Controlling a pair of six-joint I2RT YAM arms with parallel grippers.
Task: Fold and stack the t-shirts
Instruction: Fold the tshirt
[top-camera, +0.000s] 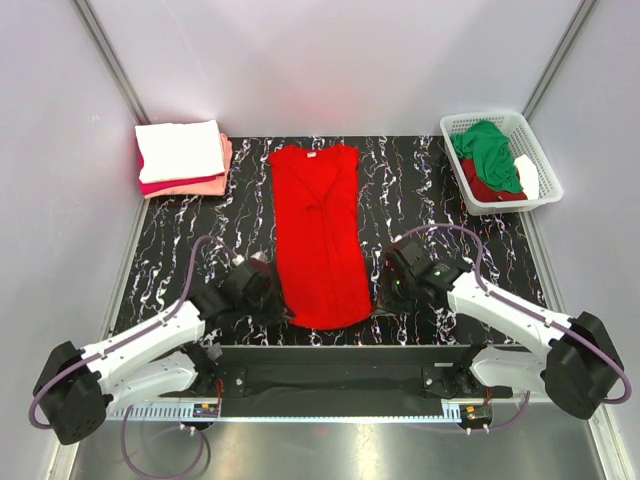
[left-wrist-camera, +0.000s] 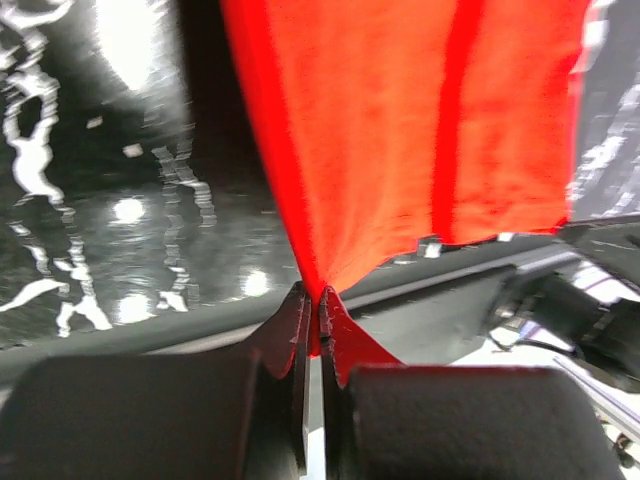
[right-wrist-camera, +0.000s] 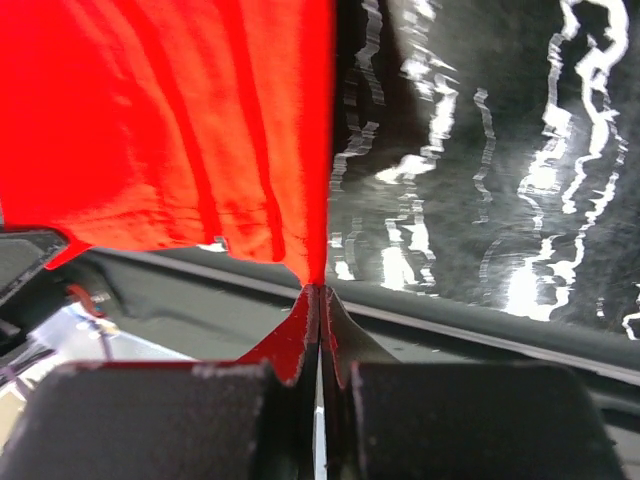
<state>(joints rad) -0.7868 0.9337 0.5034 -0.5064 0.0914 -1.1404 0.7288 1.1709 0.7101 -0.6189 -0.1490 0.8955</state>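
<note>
1. The red t-shirt (top-camera: 318, 235) lies lengthwise down the middle of the table (top-camera: 420, 190). Its collar is at the far end and its sides are folded in, so it makes a narrow strip.
2. The left gripper (left-wrist-camera: 320, 302) is pressed together on the near-left corner of the hem, with the cloth running straight into its tips.
3. The right gripper (right-wrist-camera: 318, 297) pinches the near-right corner the same way (a matched hold, likely so the hem lifts evenly and can be carried toward the collar).
4. A pile of folded shirts (top-camera: 183, 158), white on top of pink, sits at the far left corner. This is probably where the red one goes next.
5. The basket (top-camera: 548, 170) at the far right holds a green shirt (top-camera: 488, 150) and a dark red shirt (top-camera: 490, 190), both still crumpled.
</note>
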